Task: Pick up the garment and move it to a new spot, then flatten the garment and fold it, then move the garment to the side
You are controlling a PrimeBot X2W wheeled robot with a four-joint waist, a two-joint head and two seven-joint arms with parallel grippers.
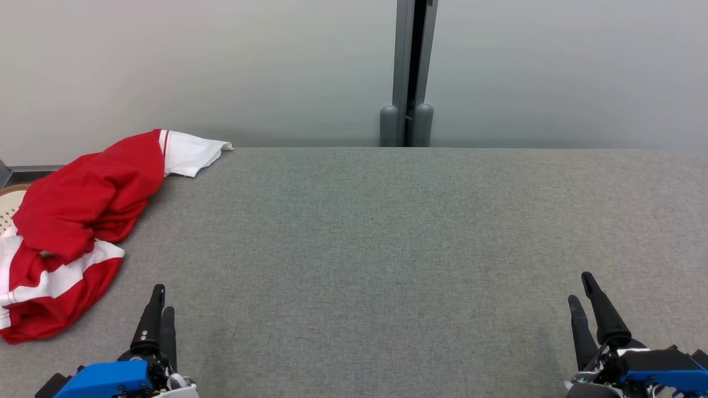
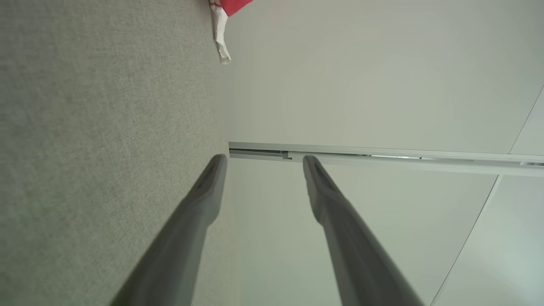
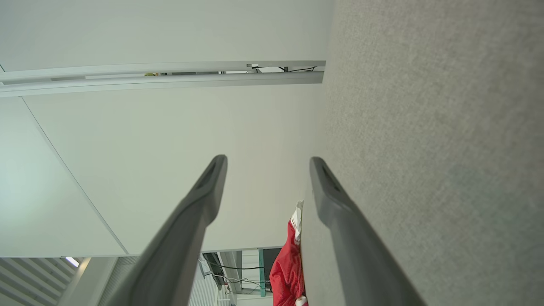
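Observation:
A crumpled red and white garment (image 1: 77, 221) lies in a heap at the left edge of the grey table (image 1: 387, 249), one white sleeve reaching toward the back edge. Its white tip (image 2: 221, 38) peeks into the top of the left wrist view, and its red bulk (image 3: 287, 272) stands far off in the right wrist view. My left gripper (image 1: 163, 301) rests open at the lower left, just right of the garment's near end, holding nothing. At the lower right my right gripper (image 1: 581, 287) is open and empty, far from the garment.
A pale wall runs behind the table, with a grey vertical post (image 1: 409, 72) at its middle. A round perforated object (image 1: 8, 207) peeks out beside the garment at the far left. Bare grey table surface spreads between the two grippers.

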